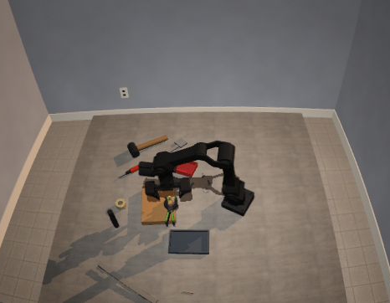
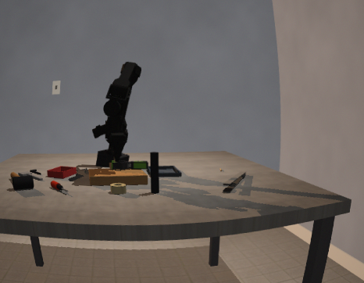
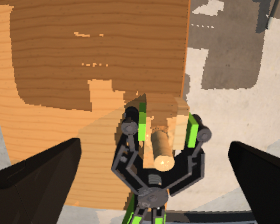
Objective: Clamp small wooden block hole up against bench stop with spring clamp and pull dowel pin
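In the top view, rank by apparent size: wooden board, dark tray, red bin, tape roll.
1. wooden board, partly hidden by the arm
2. dark tray, close to the board, so that order is unsure
3. red bin, partly hidden
4. tape roll
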You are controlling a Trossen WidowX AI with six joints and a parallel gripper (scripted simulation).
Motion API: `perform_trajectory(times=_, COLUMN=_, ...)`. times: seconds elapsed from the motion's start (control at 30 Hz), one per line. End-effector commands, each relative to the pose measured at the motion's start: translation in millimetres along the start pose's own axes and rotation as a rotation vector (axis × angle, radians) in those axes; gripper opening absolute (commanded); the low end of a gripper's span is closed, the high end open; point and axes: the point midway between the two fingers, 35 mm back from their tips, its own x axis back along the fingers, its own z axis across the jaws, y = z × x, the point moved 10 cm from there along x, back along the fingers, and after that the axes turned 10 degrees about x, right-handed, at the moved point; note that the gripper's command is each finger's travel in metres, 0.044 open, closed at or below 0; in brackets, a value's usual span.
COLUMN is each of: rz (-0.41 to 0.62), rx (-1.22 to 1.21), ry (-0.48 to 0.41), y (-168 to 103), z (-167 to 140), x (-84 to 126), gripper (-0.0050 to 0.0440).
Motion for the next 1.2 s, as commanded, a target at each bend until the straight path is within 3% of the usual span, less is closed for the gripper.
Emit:
perform_trajectory(times=0.0, rz=0.003, rx=-0.007, ry=-0.008, y=0.2, z=-0.9, x=-3.5, gripper=0.04)
perform_trajectory(times=1.17, rz=0.003, rx=-0.007, ry=-0.008, y=0.2, z=-0.9, x=-3.5, gripper=0.0097)
